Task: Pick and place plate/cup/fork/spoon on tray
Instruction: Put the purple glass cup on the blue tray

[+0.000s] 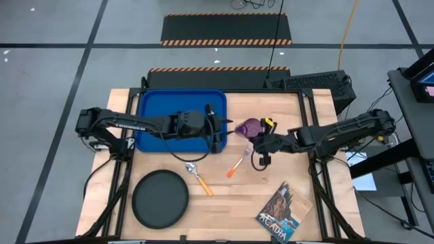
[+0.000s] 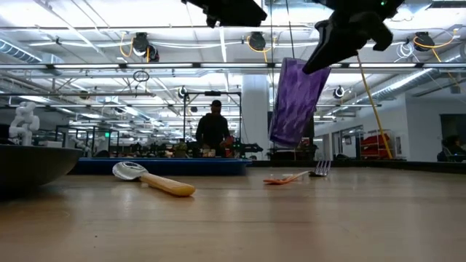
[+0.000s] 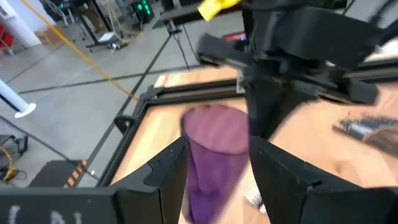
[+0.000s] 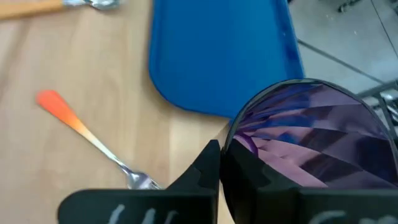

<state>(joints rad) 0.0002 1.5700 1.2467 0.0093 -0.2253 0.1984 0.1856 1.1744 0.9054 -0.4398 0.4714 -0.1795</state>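
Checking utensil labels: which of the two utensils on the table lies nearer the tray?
The spoon, yellow-orange handled, lies just below the tray; the orange-handled fork lies farther right.

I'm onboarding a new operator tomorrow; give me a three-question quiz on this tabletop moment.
1. True or false: the round flat black plate already lies on the large bright blue plastic tray.
2. Which gripper is clamped on the small dark purple plastic cup: A) the left gripper, B) the right gripper, C) neither?
3. Fill in: between the tray and the plate lies the yellow-orange-handled ____.

Key
1. False: it sits on the bare wooden table, near the front edge.
2. B: it holds the cup off the table beside the tray; the left gripper's fingers stand open short of the cup.
3. Spoon; the orange-handled fork lies to its right.
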